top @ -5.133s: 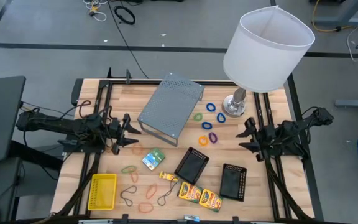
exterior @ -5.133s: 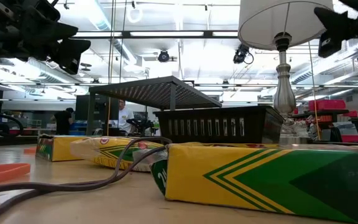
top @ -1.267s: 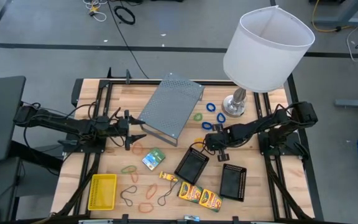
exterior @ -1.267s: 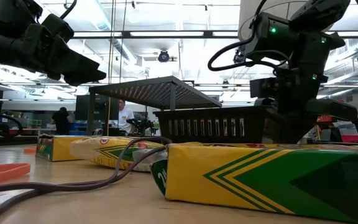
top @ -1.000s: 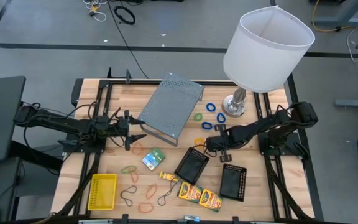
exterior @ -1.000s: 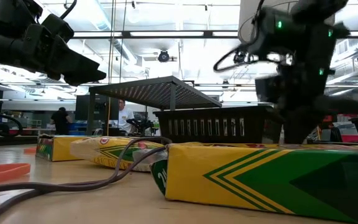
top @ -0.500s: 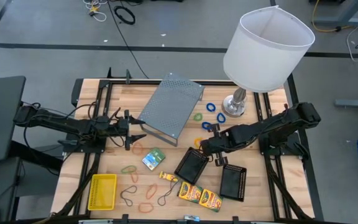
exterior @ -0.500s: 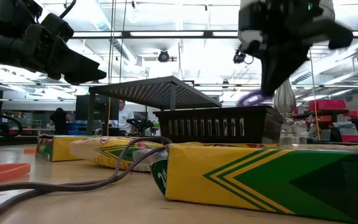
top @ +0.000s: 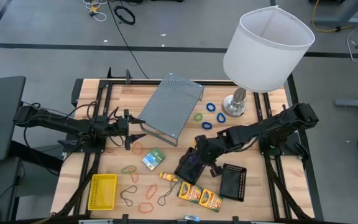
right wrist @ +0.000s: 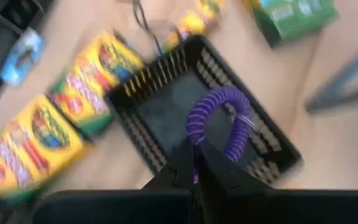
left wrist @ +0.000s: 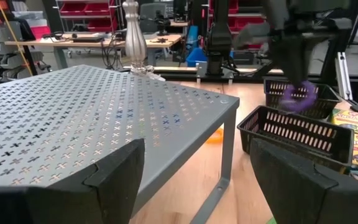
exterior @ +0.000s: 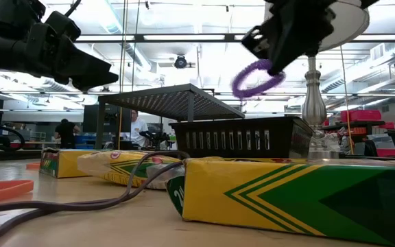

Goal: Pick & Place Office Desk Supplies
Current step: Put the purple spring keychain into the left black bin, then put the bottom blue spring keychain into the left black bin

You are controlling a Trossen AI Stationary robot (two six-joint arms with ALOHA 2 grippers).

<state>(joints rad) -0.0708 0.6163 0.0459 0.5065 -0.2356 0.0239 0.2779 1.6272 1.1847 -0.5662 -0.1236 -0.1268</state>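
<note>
Right wrist view has the clearest look: the right gripper is pinched shut on a purple coiled band, which hangs in the air right over the black mesh tray below it. The tray's inside looks bare from here. Just beside the tray are two yellow-green crayon boxes, and a green-white packet lies past the tray's far corner.

From above, the right arm reaches in from the right side of the table toward the middle, with its gripper over that tilted tray. The second mesh tray sits just to the right of it, apart from the arm. The crayon boxes lie near the front edge, and the packet is left of the first tray. More coloured bands are scattered near the base of the lamp, others near the front left, by the yellow basket.

The left gripper waits on the left side with its fingers spread wide, holding nothing, pointed at the grey perforated metal shelf.
</note>
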